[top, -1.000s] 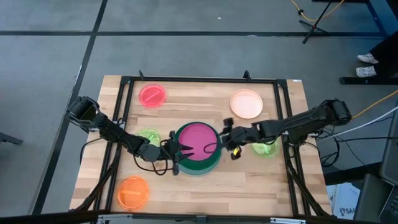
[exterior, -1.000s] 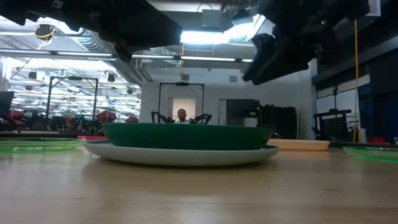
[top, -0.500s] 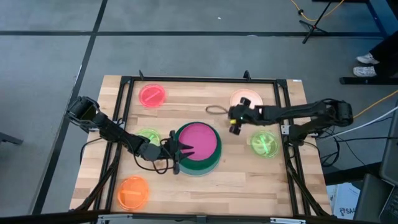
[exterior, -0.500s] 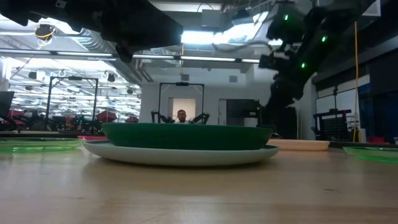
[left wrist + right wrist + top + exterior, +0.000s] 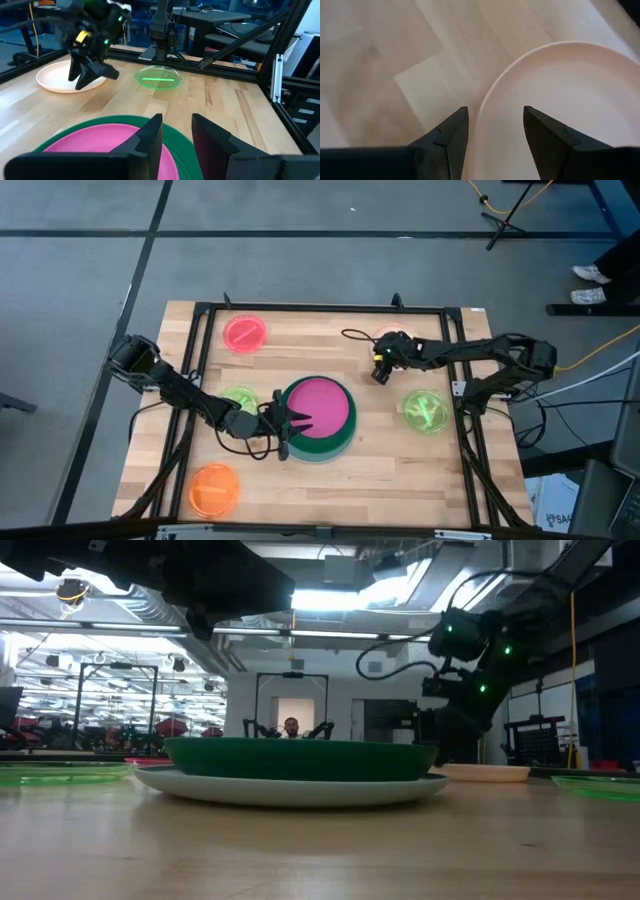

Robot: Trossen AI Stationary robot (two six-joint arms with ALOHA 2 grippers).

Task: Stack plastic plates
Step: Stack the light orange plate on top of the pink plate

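A magenta plate (image 5: pixel 320 402) lies in a dark green plate (image 5: pixel 330 446), which rests on a pale plate (image 5: pixel 290 788) at the table's middle. My left gripper (image 5: pixel 297 420) hangs open over the stack's left rim, its fingers (image 5: pixel 150 135) above the magenta and green edges. My right gripper (image 5: pixel 381 366) is open at the peach plate (image 5: pixel 55 80), near the far right, and hides most of it from above. Two lime green plates (image 5: pixel 238 400) (image 5: pixel 424 410), a pink-red plate (image 5: pixel 245 333) and an orange plate (image 5: pixel 213 488) lie flat and apart. My right gripper points down at the peach plate's rim on the side nearest the stack (image 5: pixel 490 100), one finger (image 5: pixel 450 135) outside the rim and one over the plate's inside. The plate lies flat on the table. Whether the fingers touch it, I cannot tell.
A black frame rail (image 5: pixel 320 308) runs round the table's edges. Bare wood lies between the stack and the right lime plate, and along the near edge. A cable loop (image 5: pixel 352 335) sticks out from the right wrist. Beyond the table stand other robot stations and a person (image 5: pixel 291 726).
My right gripper has left the stack's right rim, swung toward the table's far right and come down at the peach plate, turning as it went. It stays open. The stack and my left gripper have kept still.
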